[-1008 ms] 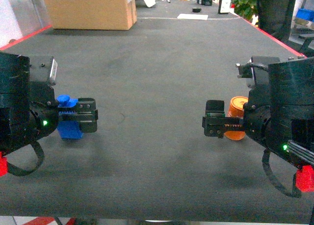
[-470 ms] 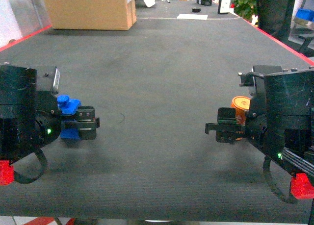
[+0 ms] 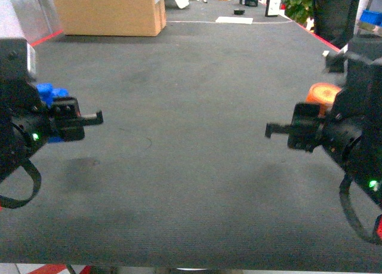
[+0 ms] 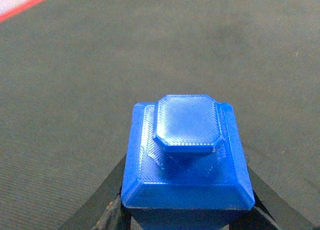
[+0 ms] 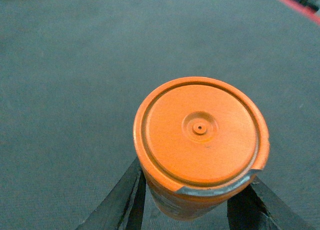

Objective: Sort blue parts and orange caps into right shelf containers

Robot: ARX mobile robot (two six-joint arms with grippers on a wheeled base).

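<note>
Blue part (image 4: 186, 157) sits clamped in the left gripper (image 3: 74, 120), raised above the mat (image 3: 191, 184) near its left edge. Opposite, near the right edge, the right gripper (image 3: 296, 131) grips an orange cap (image 5: 200, 142), also lifted. Both arms point forward, level. A cardboard box (image 3: 110, 10) stands at the far left corner.

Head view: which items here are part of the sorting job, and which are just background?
Job items:
- blue part, held in the left end effector
- orange cap, held in the right end effector

Background:
- cardboard box
- potted plant
- black mat
</note>
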